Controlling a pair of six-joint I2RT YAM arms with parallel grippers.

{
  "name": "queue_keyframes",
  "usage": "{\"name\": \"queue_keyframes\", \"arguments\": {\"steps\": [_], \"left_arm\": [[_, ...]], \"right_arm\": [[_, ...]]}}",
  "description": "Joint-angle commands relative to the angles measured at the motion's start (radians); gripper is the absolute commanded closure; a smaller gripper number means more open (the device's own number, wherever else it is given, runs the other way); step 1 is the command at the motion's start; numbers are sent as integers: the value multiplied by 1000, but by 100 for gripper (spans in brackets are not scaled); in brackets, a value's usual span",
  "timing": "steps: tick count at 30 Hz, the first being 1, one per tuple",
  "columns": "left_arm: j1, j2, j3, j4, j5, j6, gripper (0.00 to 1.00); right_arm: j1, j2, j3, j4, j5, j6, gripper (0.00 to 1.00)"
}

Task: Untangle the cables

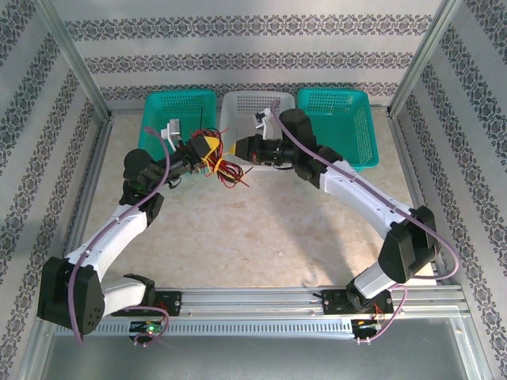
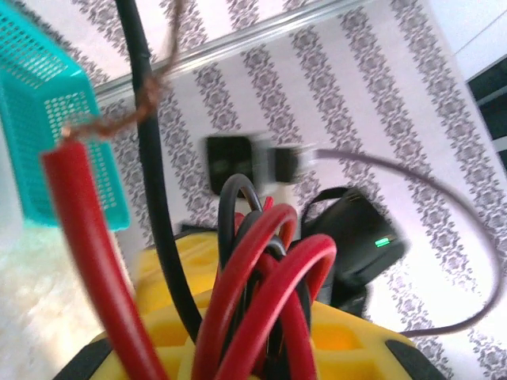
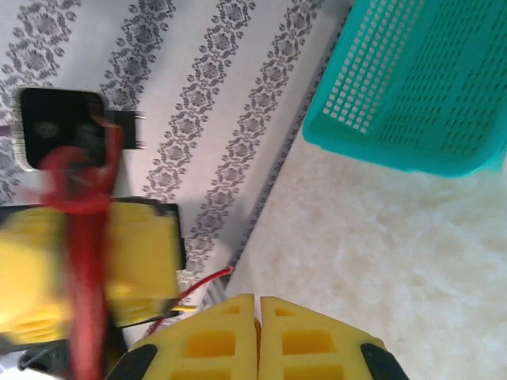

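While my left hand (image 1: 203, 147) clamps the cables (image 1: 226, 170) over the bench (image 1: 261, 237), with red and black strands rising between its fingers (image 2: 348, 344), my right hand (image 1: 239, 148) sits just beside it at three o'clock. Its fingers (image 3: 214, 340) are pressed together, but I cannot tell whether they pinch a strand. Loose loops droop toward five o'clock from the left hand and seven o'clock from the right. Both hands are about equally near the loops, so I judge the next pull runs apart, nine to three.

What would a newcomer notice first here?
A knot of red, yellow and black cables hangs between the left end effector and right end effector, at the far middle of the table, before the white basket. In the left wrist view, red loops bulge from the left one's grip.
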Motion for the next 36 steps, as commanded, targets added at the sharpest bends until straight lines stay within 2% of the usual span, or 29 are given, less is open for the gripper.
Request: {"name": "queue_keyframes", "arguments": {"steps": [1,4,10,14,19,25,27,28,32,36], "left_arm": [[-20,9,43,323,-111,-115,100],[2,27,90,384,-170,-115,100],[7,27,112,313,-338,48,100],[8,11,68,230,-448,203,100],[10,17,30,155,-555,316,100],[10,9,56,-38,-499,423,100],[8,8,65,-86,-398,465,100],[3,3,66,-129,-363,488,100],[-8,-50,5,-243,-340,538,100],[-8,-99,-63,-267,-292,532,100]], "right_arm": [[2,32,-112,369,-28,212,100],[27,19,-211,504,9,279,100],[118,-29,-351,669,81,339,100],[159,-148,-440,643,188,302,100],[228,-278,-436,470,283,186,100],[256,-402,-317,155,423,3,100],[233,-418,-231,19,466,-57,100],[219,-415,-176,-42,476,-90,100],[187,-367,35,-229,497,-197,100],[138,-290,203,-335,493,-237,100]]}}
